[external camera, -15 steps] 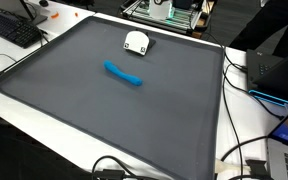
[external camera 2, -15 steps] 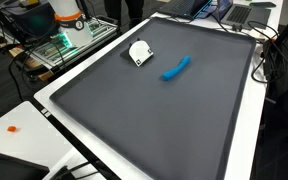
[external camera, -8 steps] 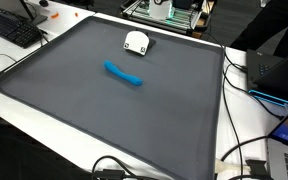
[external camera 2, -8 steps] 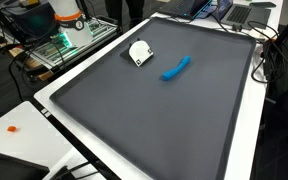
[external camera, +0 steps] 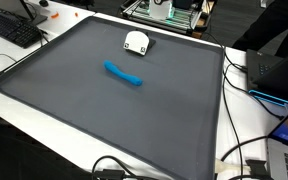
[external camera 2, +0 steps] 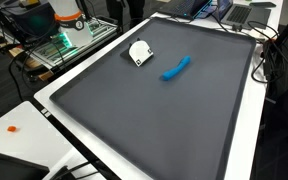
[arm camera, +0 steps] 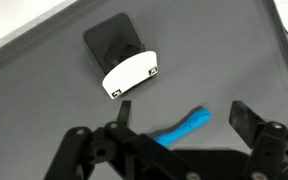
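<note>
Hovering over the mat (arm camera: 44,110), how is the gripper (arm camera: 182,112) being held at this point? (Trainee)

It is being held fully spread, and nothing is being pinched. In the wrist view the two fingers (arm camera: 244,118) are being shown on either side of the blue stick (arm camera: 187,125), above it and apart from it. (Instructor)

How is a clean approach being judged here? (Trainee)

By judgement, the jaws are best being left wide while the wrist is being centred over the middle of the blue stick. The blue stick is lying slanted, so the wrist angle is being matched to that slant and the fingers are being set across its narrow width, not along its length. The white box (arm camera: 132,72) is lying near, just beyond the blue stick, and is being given clearance so that it is not being nudged. (Instructor)

Where is the blue stick being found, and how is it looking? (Trainee)

In both exterior views the blue stick (external camera: 123,75) (external camera 2: 176,68) is lying flat on the grey mat (external camera: 104,125) (external camera 2: 164,125), toward its middle. It is apart from the white box (external camera: 135,42) (external camera 2: 140,52), which is sitting nearer the mat's edge. The blue stick is being seen as bright blue, long, thin and slightly wavy, with rounded ends. Its material cannot be told. (Instructor)
</note>
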You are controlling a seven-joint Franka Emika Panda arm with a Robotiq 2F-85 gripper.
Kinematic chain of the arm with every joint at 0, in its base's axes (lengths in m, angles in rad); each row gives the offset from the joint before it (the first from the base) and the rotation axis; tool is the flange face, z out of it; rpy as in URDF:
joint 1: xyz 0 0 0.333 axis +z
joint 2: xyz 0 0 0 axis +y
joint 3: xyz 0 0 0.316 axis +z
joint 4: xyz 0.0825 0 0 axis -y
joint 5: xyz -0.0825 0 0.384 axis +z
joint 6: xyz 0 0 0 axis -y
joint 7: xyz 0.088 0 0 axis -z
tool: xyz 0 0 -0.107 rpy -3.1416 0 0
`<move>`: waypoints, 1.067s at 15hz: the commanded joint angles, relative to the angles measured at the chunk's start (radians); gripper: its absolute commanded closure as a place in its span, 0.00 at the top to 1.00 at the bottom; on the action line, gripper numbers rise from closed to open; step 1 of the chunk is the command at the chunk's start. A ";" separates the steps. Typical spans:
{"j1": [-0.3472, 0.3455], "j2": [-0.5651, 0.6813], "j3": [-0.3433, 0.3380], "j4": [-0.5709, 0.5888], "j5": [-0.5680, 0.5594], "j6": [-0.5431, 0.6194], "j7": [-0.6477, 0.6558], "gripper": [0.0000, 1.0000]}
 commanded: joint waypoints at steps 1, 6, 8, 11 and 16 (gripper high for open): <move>-0.020 0.035 0.027 -0.066 0.082 0.055 0.109 1.00; -0.010 0.114 0.041 -0.107 0.147 0.133 0.183 1.00; -0.016 0.109 0.045 -0.089 0.115 0.104 0.185 1.00; -0.015 0.126 0.045 -0.090 0.121 0.113 0.185 1.00; -0.009 0.143 0.078 -0.125 0.162 0.156 0.355 1.00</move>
